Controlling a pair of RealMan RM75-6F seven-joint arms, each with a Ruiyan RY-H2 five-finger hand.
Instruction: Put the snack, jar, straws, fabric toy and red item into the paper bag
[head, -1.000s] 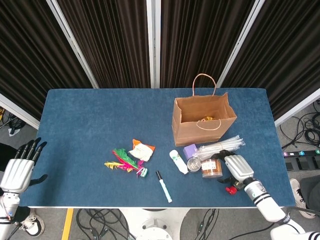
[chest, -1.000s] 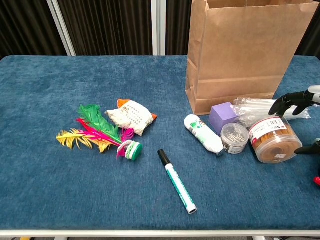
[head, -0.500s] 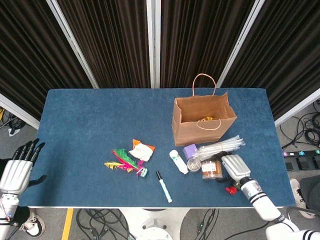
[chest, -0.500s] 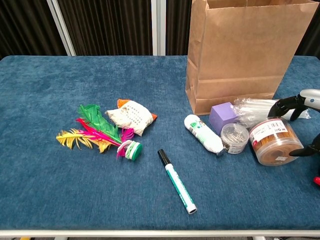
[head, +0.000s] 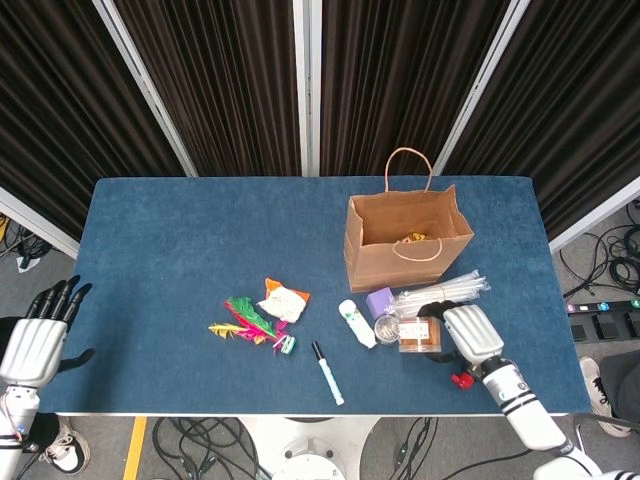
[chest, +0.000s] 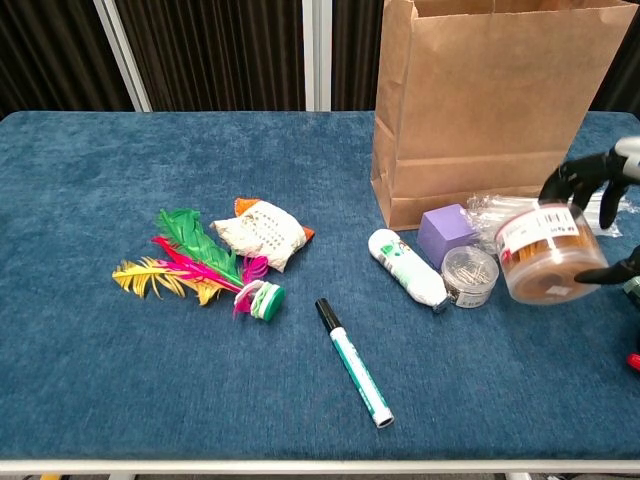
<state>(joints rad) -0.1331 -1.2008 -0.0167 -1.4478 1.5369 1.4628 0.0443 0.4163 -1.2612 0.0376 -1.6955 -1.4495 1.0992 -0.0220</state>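
My right hand (head: 470, 333) (chest: 605, 215) grips the brown jar (head: 416, 333) (chest: 546, 254), lifted off the table and tilted, in front of the open paper bag (head: 405, 238) (chest: 495, 100). A snack (head: 414, 237) shows inside the bag. The bundle of straws (head: 445, 292) (chest: 512, 211) lies behind the jar. The fabric toy (head: 284, 299) (chest: 263, 232) lies mid-table. The red item (head: 461, 379) (chest: 634, 361) sits near the front edge, right of the jar. My left hand (head: 36, 337) hangs open off the table's left edge.
Colourful feathers (head: 243, 322) (chest: 185, 262), a marker (head: 326, 371) (chest: 354, 361), a white tube (head: 356, 323) (chest: 406, 267), a purple cube (head: 379, 301) (chest: 446, 231) and a small clear jar of clips (head: 387, 327) (chest: 470, 276) lie on the blue table (head: 180, 250).
My right hand closed on the brown jar and raised it off the table, tilting it. The left hand barely moved.
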